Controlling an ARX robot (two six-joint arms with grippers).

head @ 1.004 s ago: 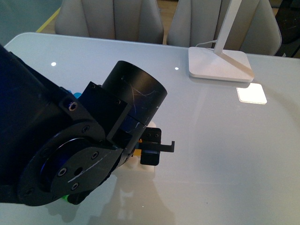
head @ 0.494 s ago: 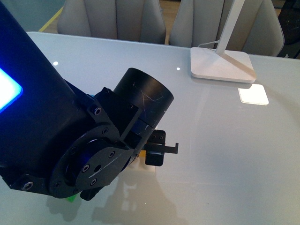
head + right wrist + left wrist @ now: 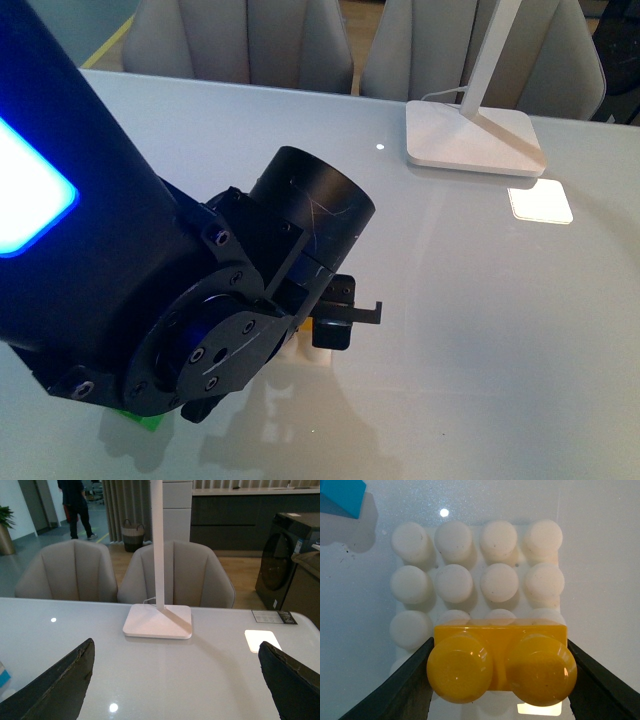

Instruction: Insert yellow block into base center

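Observation:
The yellow block (image 3: pixel 500 667), glossy with two round studs, is gripped between the dark fingers (image 3: pixel 400 690) of my left gripper (image 3: pixel 500 680). It hangs over the near rows of the white studded base (image 3: pixel 499 581); I cannot tell whether it touches the studs. In the front view my left arm covers most of this. Only my left gripper's black end (image 3: pixel 325 322), a yellow sliver (image 3: pixel 298 328) and a corner of the base (image 3: pixel 312 354) show. My right gripper (image 3: pixel 175 680) is open and empty above bare table, away from the base.
A blue brick (image 3: pixel 340 497) lies just beyond one corner of the base. A green brick (image 3: pixel 140 420) peeks out under my left arm. The white lamp foot (image 3: pixel 470 140) stands at the back right, with a bright patch (image 3: pixel 540 203) beside it. Chairs stand behind the table.
My left arm has shifted a little and its blue light shows more. The gripper end stays at about the same spot over the base.

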